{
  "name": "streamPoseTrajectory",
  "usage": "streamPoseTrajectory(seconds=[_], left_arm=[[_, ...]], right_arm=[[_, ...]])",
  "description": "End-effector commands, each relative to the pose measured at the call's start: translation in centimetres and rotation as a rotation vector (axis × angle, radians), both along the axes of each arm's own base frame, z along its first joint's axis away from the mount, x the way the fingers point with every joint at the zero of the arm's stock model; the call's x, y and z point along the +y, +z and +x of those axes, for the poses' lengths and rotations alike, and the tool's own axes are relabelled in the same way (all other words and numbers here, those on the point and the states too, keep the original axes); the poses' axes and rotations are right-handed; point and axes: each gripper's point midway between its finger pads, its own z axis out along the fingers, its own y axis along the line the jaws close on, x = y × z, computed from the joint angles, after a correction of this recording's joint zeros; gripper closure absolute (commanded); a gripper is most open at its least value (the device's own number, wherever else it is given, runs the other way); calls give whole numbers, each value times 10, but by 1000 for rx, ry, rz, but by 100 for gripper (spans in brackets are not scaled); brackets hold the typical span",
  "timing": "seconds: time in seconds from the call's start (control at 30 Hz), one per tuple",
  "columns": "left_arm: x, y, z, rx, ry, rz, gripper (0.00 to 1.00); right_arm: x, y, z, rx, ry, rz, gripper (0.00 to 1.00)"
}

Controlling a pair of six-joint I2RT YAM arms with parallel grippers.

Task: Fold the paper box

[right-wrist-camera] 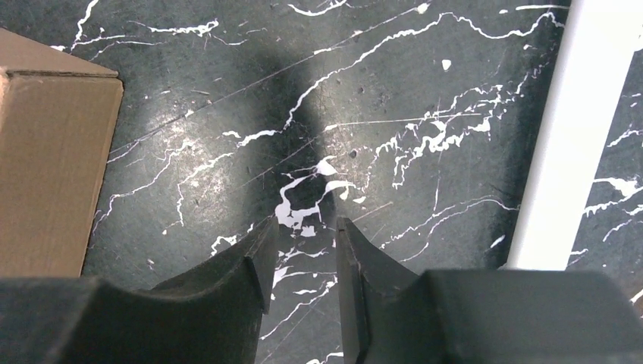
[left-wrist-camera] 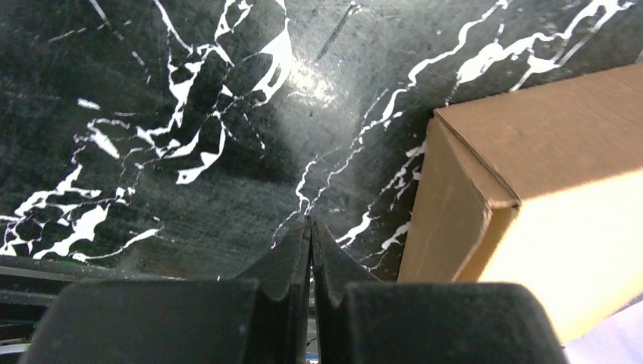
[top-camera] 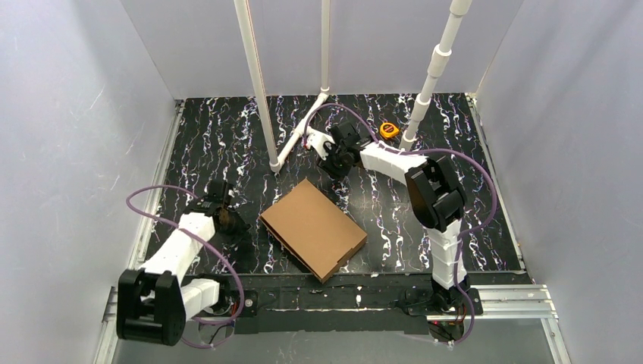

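Top external view shows the box (top-camera: 312, 227) lying flat and aslant on the bench (top-camera: 205, 144), just on the near side of the foot of the pipe (top-camera: 261, 98). Its lid is down and its walls are up, so it looks fully formed.

The left fingers (left-wrist-camera: 292, 262) are pressed together with nothing between them, low over the bench to the near left of the pipe's foot. The right fingers (right-wrist-camera: 258, 262) stand parted and bare, just right of the pipe's foot. Each wrist view catches a corner of the box off to one side, and neither pair touches it.

By my judgement the box is light and would skid on the smooth bench if pushed from one side only, so one arm should brace it while the other works. The corrugated board is stiff across a panel but gives at the scored folds, and a flap is likely to spring back unless tucked fully home. The plain faces offer little grip and the body is too wide to span. The places to take hold are the thin edges: the lid's front lip, or the top of a side wall near a corner. Pinch gently, since a hard squeeze would dent the flutes. For seating the lid, a flat press with clenched fingers should suit better than a pinch.
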Motion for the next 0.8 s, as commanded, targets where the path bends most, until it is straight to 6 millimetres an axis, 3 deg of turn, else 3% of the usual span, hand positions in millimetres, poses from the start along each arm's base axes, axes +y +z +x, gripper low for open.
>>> streamPoseTrajectory(seconds=[0.0, 0.17, 0.23, 0.3, 0.43, 0.57, 0.67, 0.77], left_arm=[[-12, 4, 27, -35, -62, -20, 100], [-61, 24, 94, -113, -208, -47, 100], [-86, 30, 111, -119, -245, -78, 100], [-97, 31, 120, -124, -260, -72, 100], [-87, 27, 119, -121, -244, -13, 100], [-51, 37, 106, -129, -235, 155, 100], [-28, 50, 93, -170, -207, 211, 77], [-27, 60, 78, -254, -211, 155, 59]], right_arm=[[20, 7, 0, 16, 61, 34, 59], [72, 9, -43, 87, 169, 100, 62], [80, 10, -53, 103, 169, 121, 62], [73, 7, -46, 85, 128, 103, 62], [38, 7, -12, 55, 14, 85, 60], [18, 29, 6, -17, -10, 74, 54], [15, 50, 7, -67, 14, 78, 46], [12, 70, 1, -98, 54, 89, 39]])
